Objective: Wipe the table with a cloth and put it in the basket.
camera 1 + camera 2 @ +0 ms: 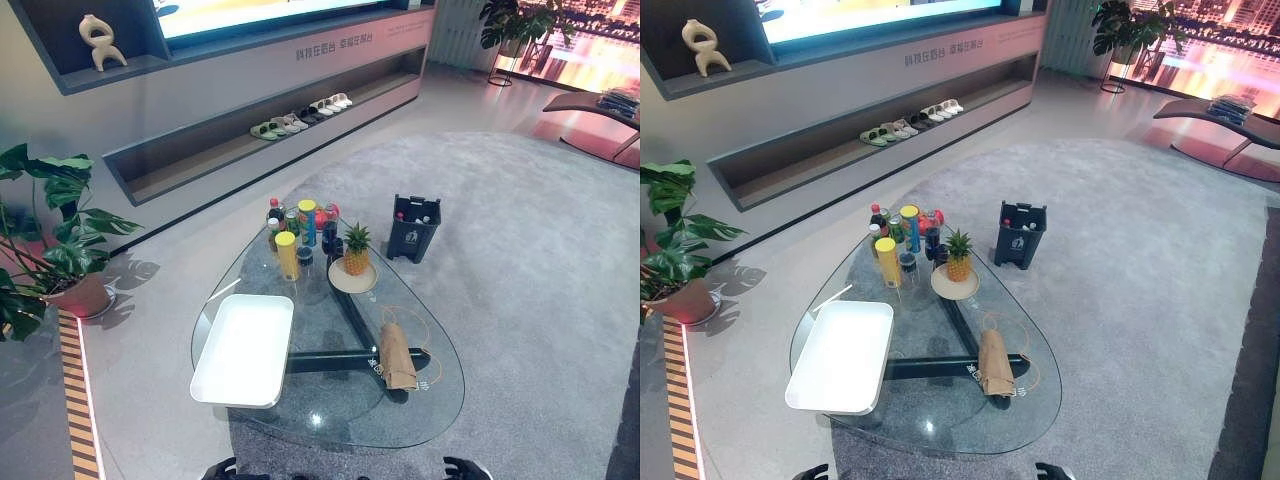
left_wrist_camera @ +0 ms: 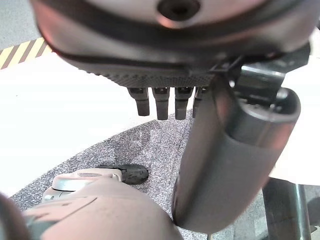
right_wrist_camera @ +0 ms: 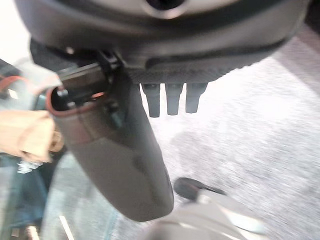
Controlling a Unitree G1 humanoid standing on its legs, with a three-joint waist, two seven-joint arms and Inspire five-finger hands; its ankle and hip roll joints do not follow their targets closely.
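A: Cloth? 
B: Tan cloth (image 1: 397, 357) lies folded on the glass counter (image 1: 430, 400), near its right edge, closer to me than the plate (image 1: 352, 277) holding a pineapple (image 1: 356, 249). Neither hand touches it.
A: Basket?
B: Dark basket (image 1: 413, 227) stands on the carpet past the counter, apart from it.
A: Hands?
B: Head views catch just dark tips at the bottom edge. Wrist views show more: left hand (image 2: 165, 102) has straight fingers, holds nothing; right hand (image 3: 172, 100) is the same, cloth off to one side.
A: Else?
B: White tray (image 1: 243, 350) on the counter's left, bottles (image 1: 300, 225) at the far end.
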